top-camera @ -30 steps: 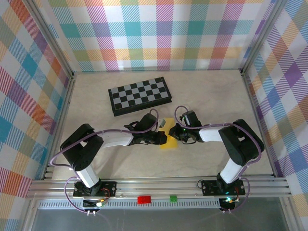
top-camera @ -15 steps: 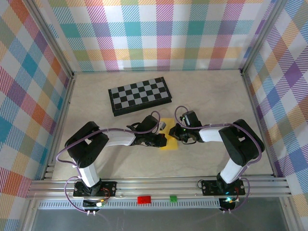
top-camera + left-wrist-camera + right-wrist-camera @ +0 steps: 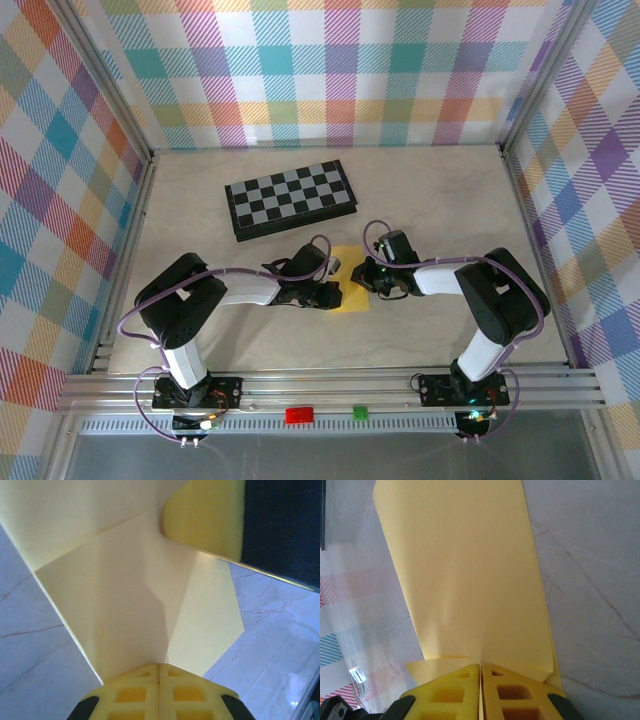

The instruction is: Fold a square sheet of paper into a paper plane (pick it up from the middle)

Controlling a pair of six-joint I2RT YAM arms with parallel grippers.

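The square sheet of paper (image 3: 352, 300) is thin and yellow and lies at the table's middle, between both grippers. My left gripper (image 3: 336, 291) meets it from the left. In the left wrist view the left gripper (image 3: 159, 667) is shut, and the creased sheet (image 3: 125, 580) fans out from the seam of its jaws. My right gripper (image 3: 370, 279) comes from the right. In the right wrist view the right gripper (image 3: 481, 666) is nearly shut on the sheet (image 3: 465, 570), with a paper edge in the seam and a folded flap beside it. The paper plane is out of view.
A black-and-grey chessboard (image 3: 292, 198) lies behind the grippers, towards the back left. Checked walls enclose the table on three sides. A red tag (image 3: 298, 413) and a green tag (image 3: 359, 411) sit on the front rail.
My left gripper has shifted slightly towards the front. The sheet's far part has risen, so more yellow shows between the grippers. The right arm has barely moved.
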